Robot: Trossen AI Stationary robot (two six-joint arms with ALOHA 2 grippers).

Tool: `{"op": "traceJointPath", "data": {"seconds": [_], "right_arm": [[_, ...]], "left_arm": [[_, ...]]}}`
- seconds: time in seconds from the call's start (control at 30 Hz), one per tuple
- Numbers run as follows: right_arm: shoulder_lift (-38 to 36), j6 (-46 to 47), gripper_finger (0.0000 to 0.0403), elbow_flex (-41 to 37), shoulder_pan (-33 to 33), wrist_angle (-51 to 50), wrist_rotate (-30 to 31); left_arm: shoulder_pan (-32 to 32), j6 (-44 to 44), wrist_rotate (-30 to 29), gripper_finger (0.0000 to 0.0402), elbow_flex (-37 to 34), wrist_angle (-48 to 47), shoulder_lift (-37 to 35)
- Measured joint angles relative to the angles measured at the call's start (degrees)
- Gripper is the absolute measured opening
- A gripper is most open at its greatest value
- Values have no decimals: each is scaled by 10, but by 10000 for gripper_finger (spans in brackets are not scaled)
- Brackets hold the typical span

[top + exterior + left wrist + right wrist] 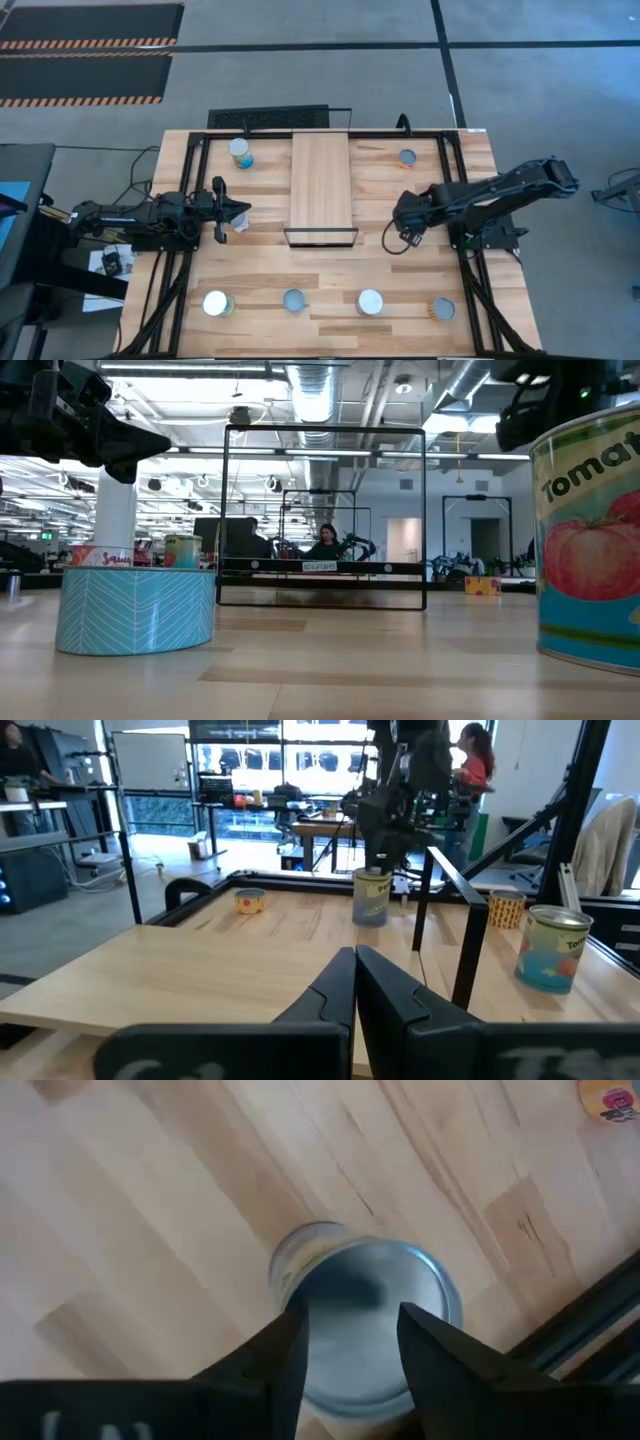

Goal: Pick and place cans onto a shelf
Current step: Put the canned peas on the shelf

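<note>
Left gripper (243, 212) parked raised at the left side of the planked wooden worktop (260, 275), arm stretched level toward the long light-wood shelf with the thin black metal frame (321, 178), fingers (335, 990) pressed together on nothing. Small risk there beyond the shut tips nudging the shelf's frame if swung right. To the right, right gripper (350, 1345) poised nose-down over a small silvery-topped cylindrical can (365, 1315), arm folded in from the right edge, fingers apart and above the lid but apparently not yet clamped. Likely trouble here: closing too high on the rim and tipping or squirting the tin out; closing off-centre and knocking it sideways. Shelf bare, central toward the far side; other small round-topped tins (293, 300) scattered, two on the far side flanking the shelf, four along the near edge, all on the worktop.
</note>
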Motion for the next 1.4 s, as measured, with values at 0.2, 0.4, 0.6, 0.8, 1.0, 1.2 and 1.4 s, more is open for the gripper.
{"op": "traceJointPath", "data": {"seconds": [0.2,0.4,0.6,0.8,1.0,1.2,1.4], "right_arm": [[23,-2,168,3,-8,2,-18],[16,0,136,27,-8,-15,-25],[15,8,148,74,-11,-44,-18],[19,35,203,69,-10,-43,-31],[47,37,216,55,-10,-41,-30],[86,32,179,55,-10,-32,-32],[119,20,136,57,-9,-28,-40]], "left_arm": [[0,-2,0,0,0,-1,0],[0,-2,0,0,0,-1,0],[0,-3,0,0,0,-1,0],[0,-3,0,0,0,-2,0],[0,-4,0,0,0,-2,0],[0,-4,0,0,0,-2,0],[0,-4,1,0,0,-2,0]]}}
